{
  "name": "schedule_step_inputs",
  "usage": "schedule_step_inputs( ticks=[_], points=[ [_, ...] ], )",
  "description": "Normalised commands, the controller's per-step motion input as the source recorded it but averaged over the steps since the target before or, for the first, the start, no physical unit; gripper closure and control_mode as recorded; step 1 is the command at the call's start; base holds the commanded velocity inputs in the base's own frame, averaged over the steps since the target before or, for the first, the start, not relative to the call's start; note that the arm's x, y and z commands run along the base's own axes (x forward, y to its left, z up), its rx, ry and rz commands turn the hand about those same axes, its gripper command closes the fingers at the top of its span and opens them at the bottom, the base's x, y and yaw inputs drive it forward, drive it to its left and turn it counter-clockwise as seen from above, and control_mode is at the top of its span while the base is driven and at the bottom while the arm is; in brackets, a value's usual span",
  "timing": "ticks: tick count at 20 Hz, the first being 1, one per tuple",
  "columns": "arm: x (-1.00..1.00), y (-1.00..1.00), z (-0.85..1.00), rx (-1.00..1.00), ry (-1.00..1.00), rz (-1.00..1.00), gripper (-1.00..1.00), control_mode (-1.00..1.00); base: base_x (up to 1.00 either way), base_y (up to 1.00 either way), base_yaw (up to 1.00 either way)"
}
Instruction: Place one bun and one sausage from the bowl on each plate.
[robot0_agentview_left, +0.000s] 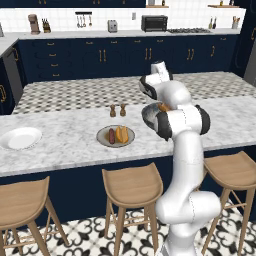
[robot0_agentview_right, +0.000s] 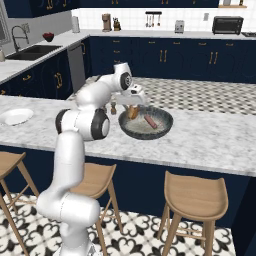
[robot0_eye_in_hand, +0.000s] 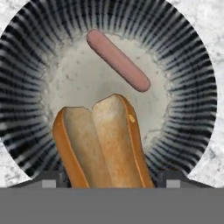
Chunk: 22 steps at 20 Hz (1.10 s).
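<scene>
sausage (robot0_eye_in_hand: 118, 60) in bowl (robot0_agentview_right: 162, 125), bun (robot0_eye_in_hand: 103, 142) above it, plates (robot0_agentview_left: 102, 139) further left along counter (robot0_agentview_right: 210, 137)

Pincer (robot0_eye_in_hand: 107, 181) clamped, pointing down

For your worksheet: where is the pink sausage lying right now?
The pink sausage lies on the pale speckled floor of the wide dark-grey bowl, just beyond the split golden-brown bun; in the right base view it sits right of the bun.

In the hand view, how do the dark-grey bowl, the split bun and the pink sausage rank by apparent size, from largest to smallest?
1. The round dark-grey bowl with a pale speckled inside.
2. The orange-brown split bun, though it sits nearest the camera, between the claw's fingertips, which enlarges it.
3. The pink sausage, lying on the bowl's floor.
</scene>
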Motion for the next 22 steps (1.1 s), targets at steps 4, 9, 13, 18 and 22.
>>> schedule_step_inputs(
  ticks=[4,9,13,18,22],
  points=[
    [-0.61,0.1,0.16,0.11,0.0,-0.28,1.0,-1.0,0.0,0.0,0.0],
    [-0.47,0.32,0.2,0.07,0.0,-0.29,1.0,-1.0,0.0,0.0,0.0],
    [-0.41,0.23,0.21,0.08,-0.02,-0.31,1.0,-1.0,0.0,0.0,0.0],
    [-0.43,0.03,0.23,0.0,-0.01,0.01,1.0,-1.0,0.0,0.0,0.0],
    [-0.59,0.32,0.08,0.0,0.0,0.28,1.0,-1.0,0.0,0.0,0.0]
  ],
)
